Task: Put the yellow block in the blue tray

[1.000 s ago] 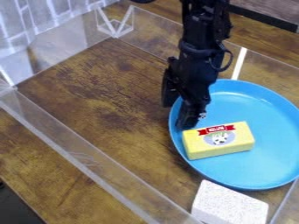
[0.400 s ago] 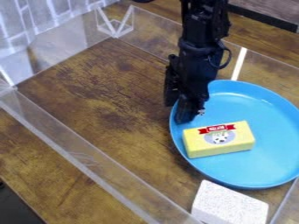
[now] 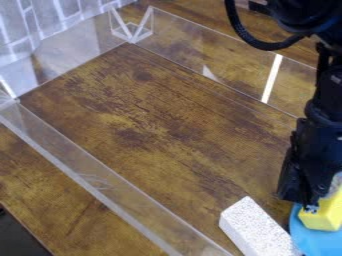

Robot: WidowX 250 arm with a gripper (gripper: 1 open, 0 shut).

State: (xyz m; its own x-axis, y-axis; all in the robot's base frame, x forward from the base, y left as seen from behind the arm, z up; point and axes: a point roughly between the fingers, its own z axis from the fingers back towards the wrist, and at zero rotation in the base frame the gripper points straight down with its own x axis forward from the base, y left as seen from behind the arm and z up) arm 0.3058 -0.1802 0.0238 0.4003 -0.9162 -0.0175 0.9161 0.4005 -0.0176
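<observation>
The yellow block [image 3: 325,213] shows only in part at the lower right corner, its right end cut off by the frame edge. My gripper [image 3: 305,192] points straight down at the right edge. Its dark fingers [image 3: 291,186] are closed over the block's left end. Just beneath the block, a small piece of the blue tray [image 3: 315,246] shows in the bottom corner; the rest of it is out of view.
A white speckled sponge-like block [image 3: 255,227] lies just left of the gripper at the bottom edge. Clear plastic walls [image 3: 80,170] run along the wooden table on the left and at the back. A white strip [image 3: 274,76] stands at the back right.
The arm now stands at the right edge instead of the middle. The jaws have closed. Tray and block, earlier in full view, now show only in the lower right corner.
</observation>
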